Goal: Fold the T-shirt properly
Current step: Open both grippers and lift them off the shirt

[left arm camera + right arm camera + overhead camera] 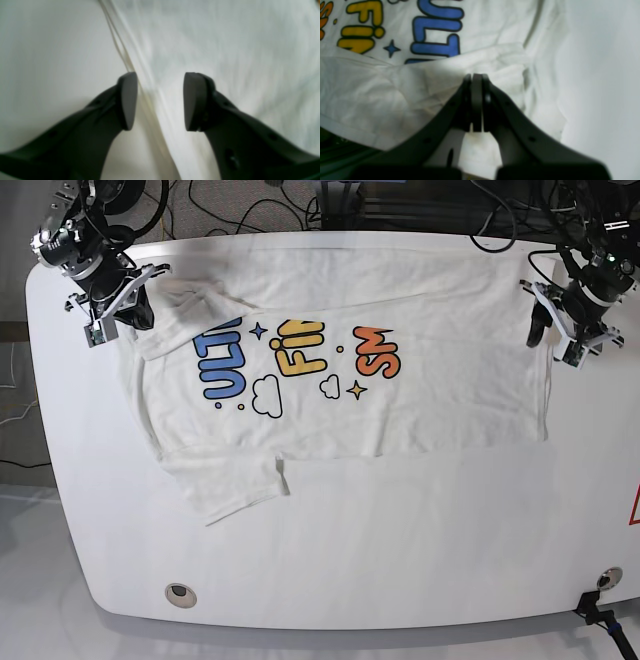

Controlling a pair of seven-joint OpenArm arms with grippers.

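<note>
The shirt [440, 400] lies on the counter [330, 560], soft, light and floppy. The left claw [160, 101] is apart over its three o'clock edge; pinch both layers there. The right claw [477, 102] looks nearly together, over the ten o'clock folds; I can't tell if it pinches cloth.

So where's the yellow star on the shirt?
In the base view, the yellow star is near the middle, just right of a small cloud and below the orange letters.
</note>
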